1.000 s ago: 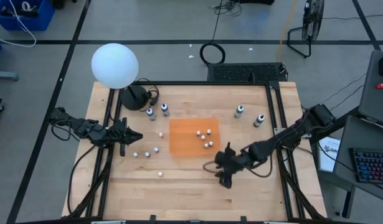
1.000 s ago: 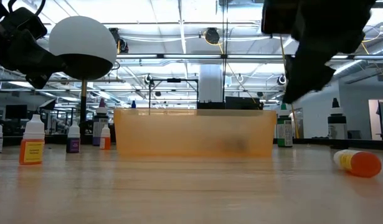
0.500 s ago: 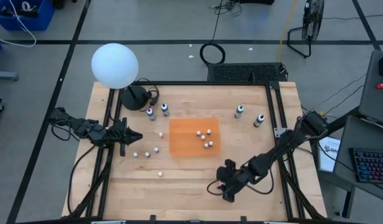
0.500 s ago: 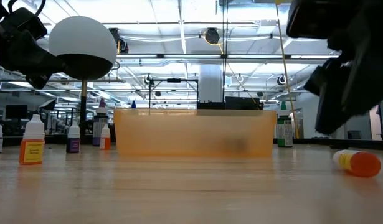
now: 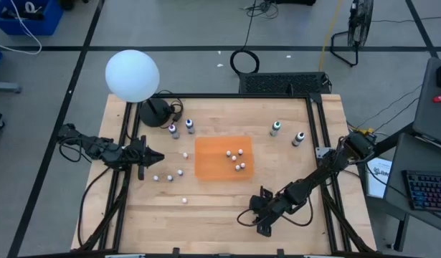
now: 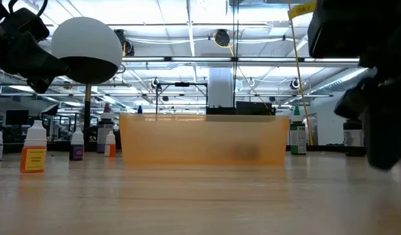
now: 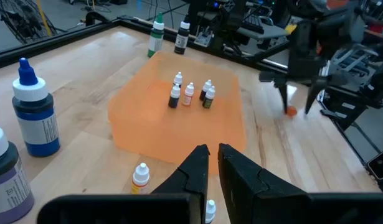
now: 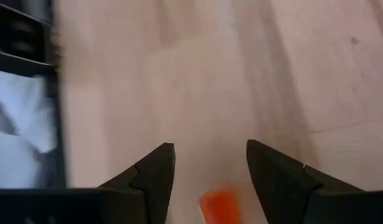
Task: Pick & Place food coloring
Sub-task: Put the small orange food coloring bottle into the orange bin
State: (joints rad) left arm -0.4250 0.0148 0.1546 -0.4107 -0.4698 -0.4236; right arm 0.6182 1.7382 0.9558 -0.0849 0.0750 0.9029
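Observation:
The food coloring is a set of tiny bottles. Several stand in the orange bin (image 5: 214, 166), and taller ones stand behind it (image 5: 173, 130) (image 5: 276, 127). Loose small ones (image 5: 168, 175) stand on the wood to the bin's left. One orange bottle (image 8: 219, 205) lies on the table near the front edge. My right gripper (image 5: 262, 223) (image 8: 210, 149) slants down over it, open, one finger on either side, apart from it. In the low view this gripper (image 6: 383, 130) hides that bottle. My left gripper (image 5: 157, 156) (image 7: 211, 152) waits shut at the table's left side.
A big white globe lamp (image 5: 132, 75) stands on a dark base (image 5: 155, 112) at the far left corner. Black frame rails (image 5: 322, 143) run along the table's sides. Bare wood (image 5: 206, 215) lies between the bin and the front edge.
My right gripper has moved toward the table's near edge and down, tipping a little more steeply, and has come over the lying orange bottle. In the low view it now covers that bottle. Its fingers have stayed open.

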